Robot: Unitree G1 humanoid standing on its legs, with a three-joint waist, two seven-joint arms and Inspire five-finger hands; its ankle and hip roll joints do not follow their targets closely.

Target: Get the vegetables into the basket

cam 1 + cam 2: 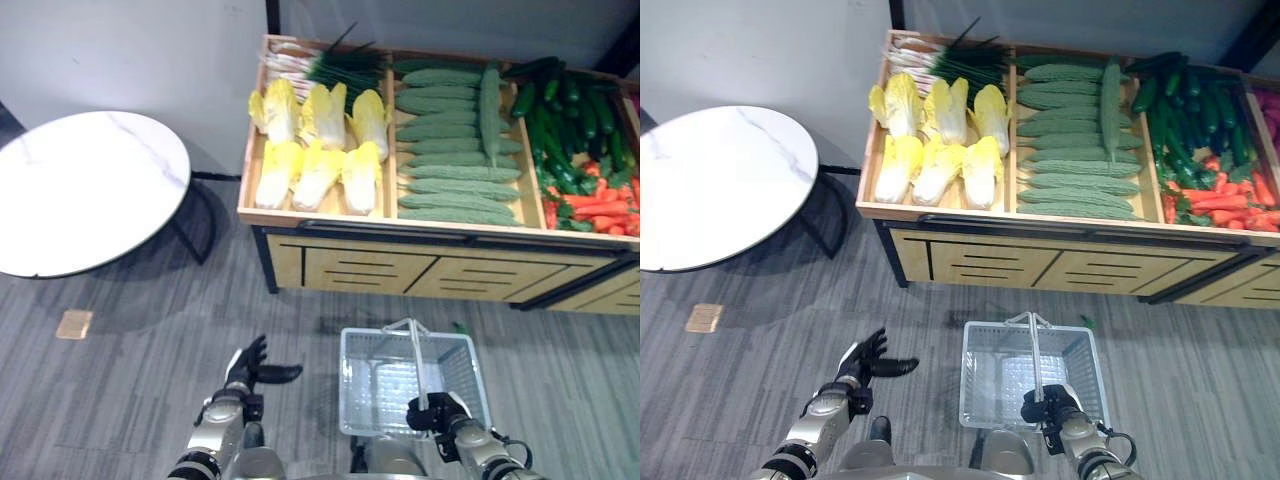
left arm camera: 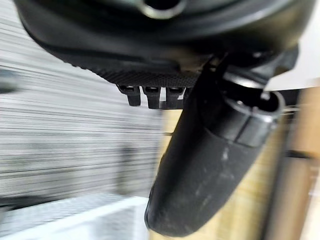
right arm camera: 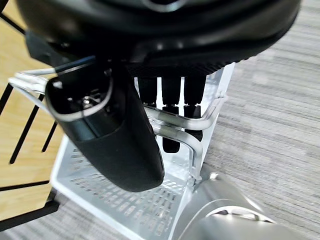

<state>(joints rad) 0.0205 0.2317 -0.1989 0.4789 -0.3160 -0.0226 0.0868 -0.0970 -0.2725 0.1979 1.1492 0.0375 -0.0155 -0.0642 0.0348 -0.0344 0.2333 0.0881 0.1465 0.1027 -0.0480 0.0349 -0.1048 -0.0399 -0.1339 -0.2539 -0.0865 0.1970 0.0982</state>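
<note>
A white mesh basket point(image 1: 365, 333) hangs low in front of me above the grey floor, and nothing lies in it. My right hand point(image 1: 432, 412) is shut on the basket's two wire handles point(image 3: 186, 121); in the right wrist view its fingers point(image 3: 170, 107) curl round them. Left of the basket my left hand point(image 1: 245, 368) hovers open and holds nothing, thumb pointing toward the basket. Ahead stands a wooden stand point(image 1: 330, 210) with yellow cabbages point(image 1: 318, 145), bumpy green gourds point(image 1: 450, 150), dark cucumbers point(image 1: 570, 120) and carrots point(image 1: 600, 205).
Green onions point(image 1: 330, 62) lie at the back of the cabbage bin. A round white table point(image 1: 80, 190) on dark legs stands to the left of the stand. A small tan patch point(image 1: 74, 323) marks the floor below it. Grey floor separates me from the stand.
</note>
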